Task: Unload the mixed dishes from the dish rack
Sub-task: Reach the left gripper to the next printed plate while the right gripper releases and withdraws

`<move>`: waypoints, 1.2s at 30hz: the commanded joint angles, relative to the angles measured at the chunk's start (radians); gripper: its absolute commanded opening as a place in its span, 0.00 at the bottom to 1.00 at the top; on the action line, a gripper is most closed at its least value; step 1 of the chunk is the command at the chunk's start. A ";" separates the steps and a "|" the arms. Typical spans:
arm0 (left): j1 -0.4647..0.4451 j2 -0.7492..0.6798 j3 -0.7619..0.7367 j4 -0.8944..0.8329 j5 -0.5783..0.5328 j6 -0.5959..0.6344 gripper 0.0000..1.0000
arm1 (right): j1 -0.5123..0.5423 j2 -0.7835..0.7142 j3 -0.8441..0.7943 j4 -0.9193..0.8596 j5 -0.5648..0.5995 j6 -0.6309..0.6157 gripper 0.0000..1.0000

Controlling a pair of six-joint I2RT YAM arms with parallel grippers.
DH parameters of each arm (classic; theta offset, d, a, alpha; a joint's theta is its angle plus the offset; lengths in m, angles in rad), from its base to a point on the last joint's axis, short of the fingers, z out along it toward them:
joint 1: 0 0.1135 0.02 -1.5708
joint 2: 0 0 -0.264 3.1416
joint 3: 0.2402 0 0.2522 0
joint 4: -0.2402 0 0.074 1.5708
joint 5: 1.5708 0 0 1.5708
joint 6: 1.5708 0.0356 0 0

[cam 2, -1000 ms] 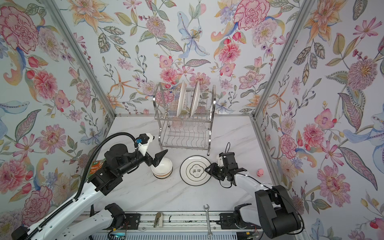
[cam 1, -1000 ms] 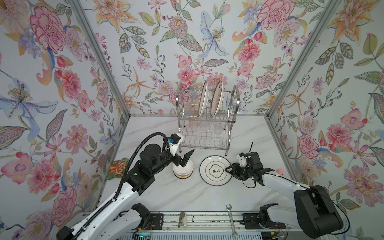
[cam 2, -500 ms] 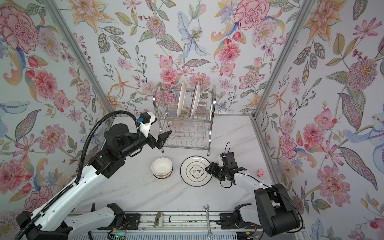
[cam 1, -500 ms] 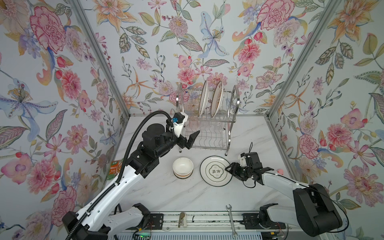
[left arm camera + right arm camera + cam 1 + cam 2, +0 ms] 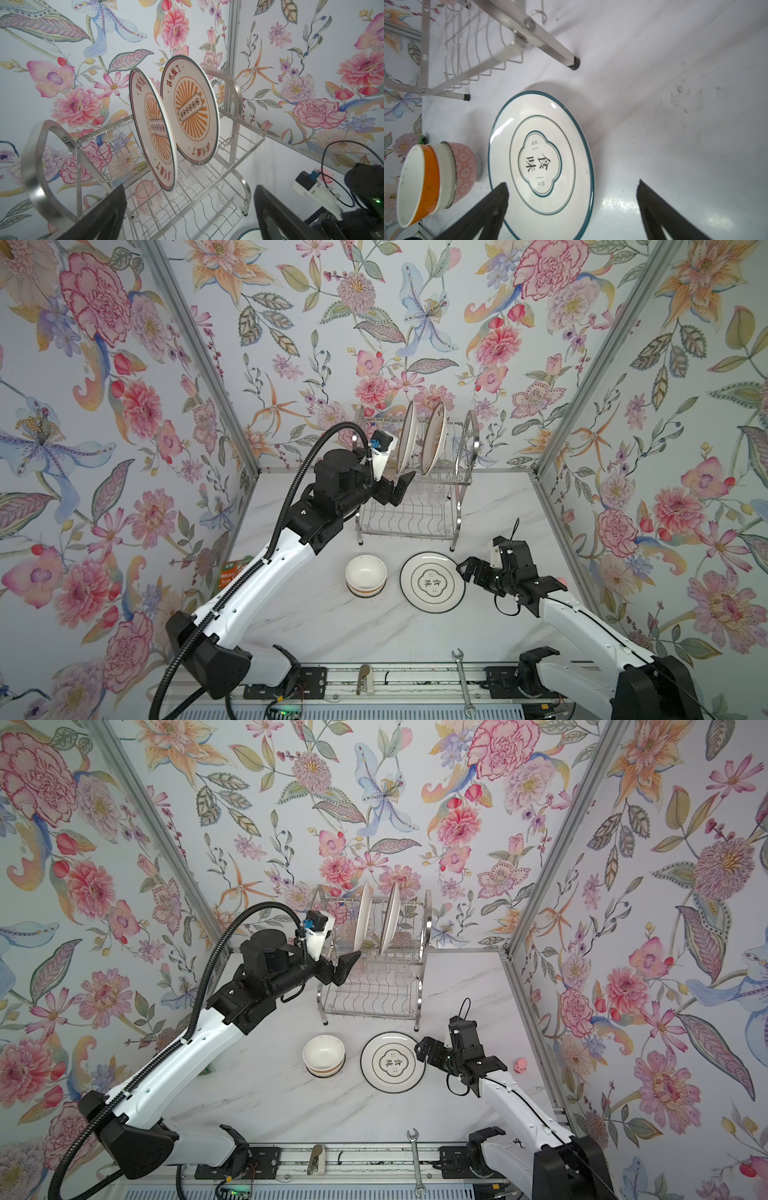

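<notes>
In both top views the dish rack [image 5: 471,439] stands on the table [image 5: 332,626] with two sunburst plates [image 5: 406,435] on edge in its upper tier. The slots keep them upright, which leaves their rims free for a pinch. In front of the rack lie one green-rimmed plate [image 5: 432,581], flat, and one stack of bowls [image 5: 365,574], nested to save room; I judge these are already unloaded. Your left end effector [image 5: 398,491] hangs at the rack's left front with its jaws wide. Your right end effector [image 5: 467,570] sits low by the rack's right front leg, just beside the flat plate. One wrench [image 5: 462,680] lies well in front of the rack

In the left wrist view, wide fingers [image 5: 104,216] frame the rack and hold nothing. You can count two plates and one pink tumbler [image 5: 148,196] below the nearer plate's edge; I cannot tell which tier carries it

In the right wrist view the stack counts three: orange bowl [image 5: 427,182] in cream bowl [image 5: 444,172] in red-patterned bowl [image 5: 464,164]. The jaws are spread and empty, with one finger over the flat plate's rim
</notes>
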 commanded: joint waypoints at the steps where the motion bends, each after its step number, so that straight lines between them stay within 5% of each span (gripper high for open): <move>1: 0.011 0.073 0.102 -0.050 -0.039 0.020 0.95 | 0.026 -0.092 0.042 -0.036 0.062 -0.102 0.99; 11: 0.012 0.280 0.291 -0.105 -0.083 0.014 0.85 | 0.138 -0.292 0.091 0.010 0.170 -0.254 0.99; 36: 0.014 0.354 0.304 -0.010 -0.089 -0.034 0.47 | 0.219 -0.263 0.110 0.150 0.159 -0.388 0.99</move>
